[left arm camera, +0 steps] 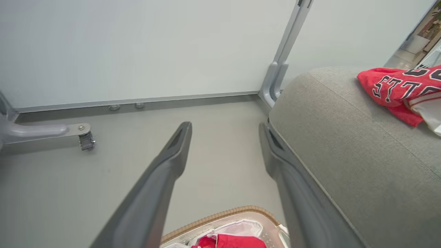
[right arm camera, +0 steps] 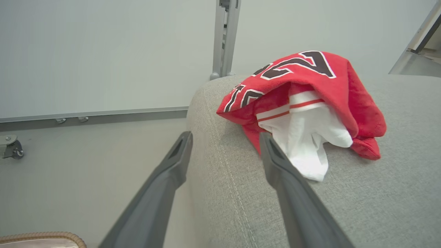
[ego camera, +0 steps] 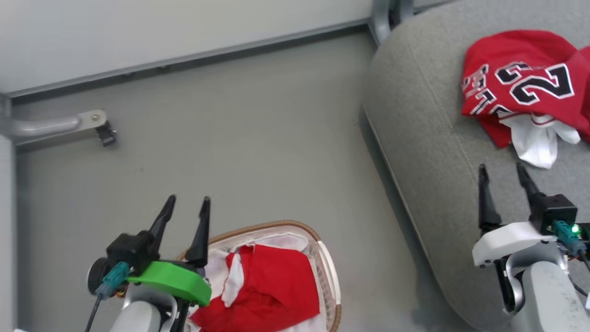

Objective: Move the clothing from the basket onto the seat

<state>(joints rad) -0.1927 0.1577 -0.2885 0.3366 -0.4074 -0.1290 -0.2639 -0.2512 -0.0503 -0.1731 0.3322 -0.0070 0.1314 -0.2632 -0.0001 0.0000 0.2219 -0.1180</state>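
One red jersey [ego camera: 525, 87] with black-and-white numbers lies crumpled on the grey seat [ego camera: 424, 133], its white lining spilling out; it also shows in the right wrist view [right arm camera: 310, 100] and in the left wrist view [left arm camera: 399, 86]. A second red jersey [ego camera: 272, 286] lies in the white basket [ego camera: 329, 272] with the brown woven rim on the floor. My left gripper [ego camera: 188, 205] hovers open above the basket's left side, holding nothing. Over the seat's front part, my right gripper [ego camera: 501, 171] stands open and empty, just short of the numbered jersey.
Grey floor spreads between the basket and the pale wall panel [ego camera: 161, 32]. A metal foot with a caster [ego camera: 103, 131] sticks out at the left. A grey upright post [ego camera: 385, 14] stands behind the seat's corner.
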